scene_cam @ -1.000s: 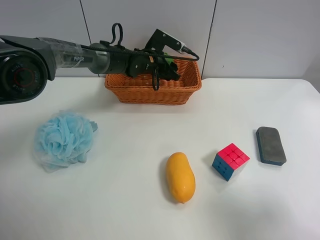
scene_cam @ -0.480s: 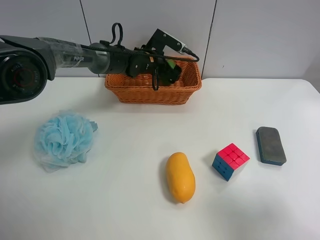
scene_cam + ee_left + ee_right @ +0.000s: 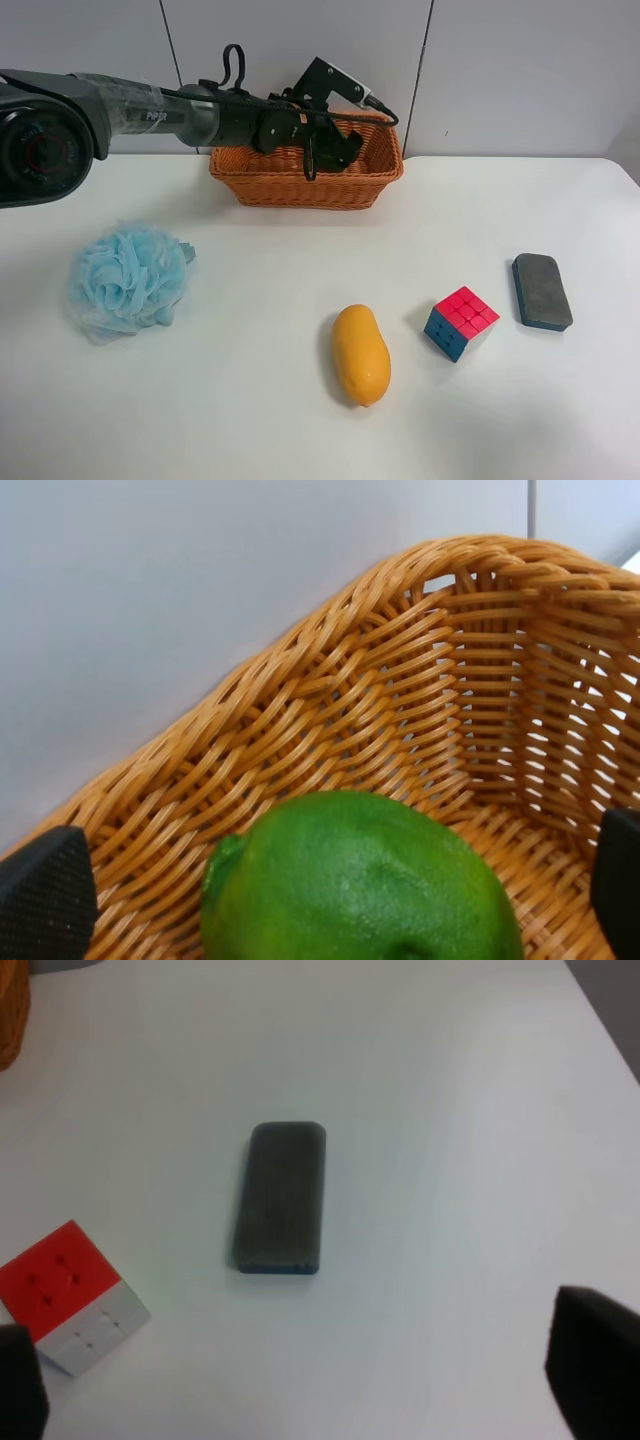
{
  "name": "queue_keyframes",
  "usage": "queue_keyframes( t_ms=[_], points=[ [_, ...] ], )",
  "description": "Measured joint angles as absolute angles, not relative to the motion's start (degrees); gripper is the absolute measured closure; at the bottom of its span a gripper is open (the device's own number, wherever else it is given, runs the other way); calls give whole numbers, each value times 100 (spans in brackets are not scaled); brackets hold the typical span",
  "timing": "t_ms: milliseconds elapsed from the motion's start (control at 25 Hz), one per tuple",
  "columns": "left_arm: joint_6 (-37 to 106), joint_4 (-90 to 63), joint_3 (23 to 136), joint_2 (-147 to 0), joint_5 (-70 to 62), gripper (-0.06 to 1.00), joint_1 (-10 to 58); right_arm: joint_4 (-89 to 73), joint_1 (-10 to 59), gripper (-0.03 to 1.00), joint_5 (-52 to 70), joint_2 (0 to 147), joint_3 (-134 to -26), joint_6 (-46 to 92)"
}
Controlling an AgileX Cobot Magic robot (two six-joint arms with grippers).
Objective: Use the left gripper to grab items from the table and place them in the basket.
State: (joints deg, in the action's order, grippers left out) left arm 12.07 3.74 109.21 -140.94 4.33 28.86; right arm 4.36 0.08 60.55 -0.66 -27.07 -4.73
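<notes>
The left gripper (image 3: 340,140) hangs over the right end of the wicker basket (image 3: 300,190), on the arm at the exterior high view's left. In the left wrist view its fingertips (image 3: 45,890) stand wide apart, open, with the round green fruit (image 3: 360,880) between them, touching neither, inside the basket (image 3: 400,710). On the white table (image 3: 250,420) lie the blue bath pouf (image 3: 128,280), the mango (image 3: 360,355), the puzzle cube (image 3: 461,322) and the grey eraser block (image 3: 541,291). The right gripper (image 3: 308,1375) is open and empty above the eraser block (image 3: 281,1197) and the cube (image 3: 65,1295).
The basket stands at the table's far edge against a grey panelled wall. The arm's black cable loops above the basket's left half. The right arm does not show in the exterior high view.
A bit of green showed at the left gripper's tip over the basket; now it no longer shows in the exterior high view. The arm has barely shifted. The table items have not moved.
</notes>
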Motion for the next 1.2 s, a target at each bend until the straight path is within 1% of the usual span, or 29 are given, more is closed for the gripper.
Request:
queue_keyframes(
  t_ms=[240,760,920,1200],
  points=[
    [1302,381,10921,-13640,-522,-5,2886,436,8,-2,6055,-66,-2707,-473],
    [1276,387,10907,-11891,-3730,-5,2886,436,8,-2,6055,-66,-2707,-473],
    [1209,393,10418,-11262,-4215,-5,2886,436,8,-2,6055,-66,-2707,-473],
    [1148,398,9003,-9896,-4906,-5,2886,436,8,-2,6055,-66,-2707,-473]
  ],
)
